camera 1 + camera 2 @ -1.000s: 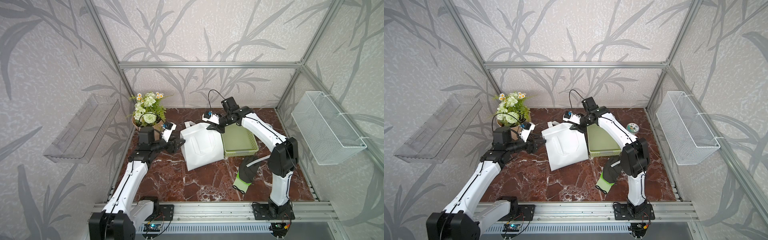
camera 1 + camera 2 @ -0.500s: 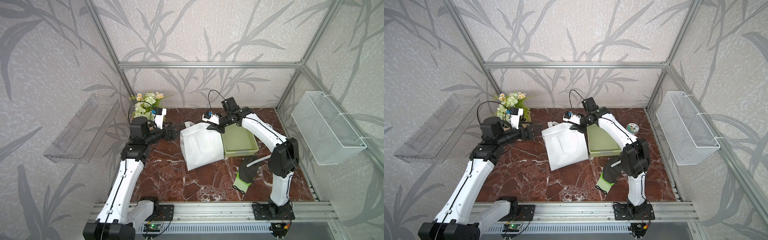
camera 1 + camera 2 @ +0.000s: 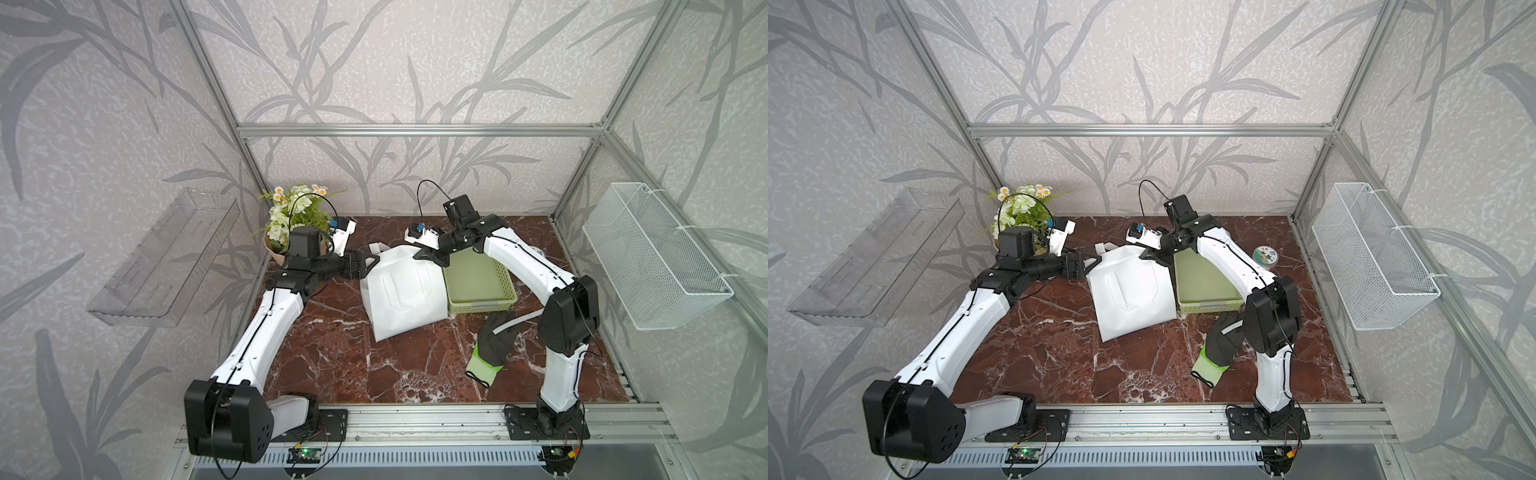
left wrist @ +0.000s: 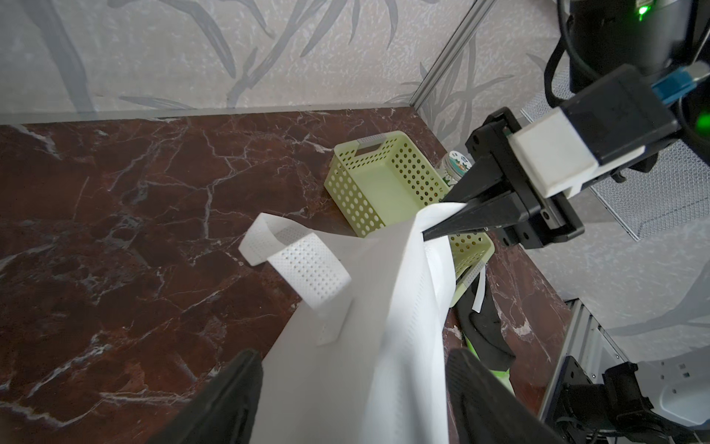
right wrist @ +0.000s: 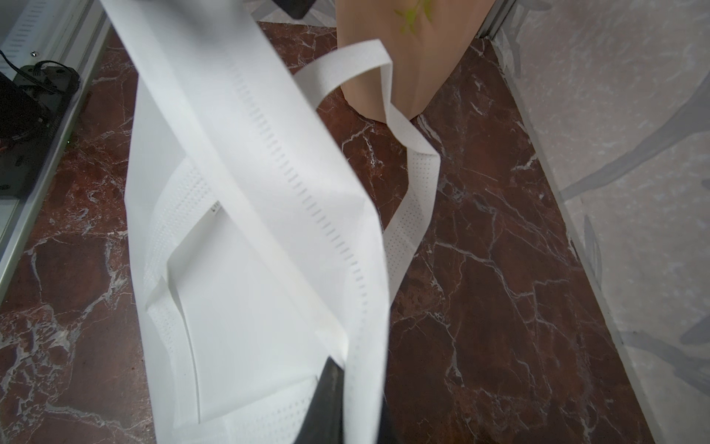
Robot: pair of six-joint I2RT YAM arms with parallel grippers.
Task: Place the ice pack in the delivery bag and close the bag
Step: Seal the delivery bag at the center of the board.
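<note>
Found bag (image 3: 405,297) on table (image 3: 332,361), touching basket (image 3: 478,278). Found right gripper (image 4: 434,217) pinched shut on its top corner, left gripper (image 3: 370,262) spread wide astride the opposite top edge.

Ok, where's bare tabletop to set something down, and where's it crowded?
Bare: the marble between delivery bag, glove, left arm and front rail. Crowded: the right side, where bag, green basket, glove and right arm bunch together.

Can't see delivery bag (image 3: 405,291) interior; glove (image 3: 490,349) partly behind R arm (image 3: 528,266); L end effector (image 4: 351,357) cropped.
</note>
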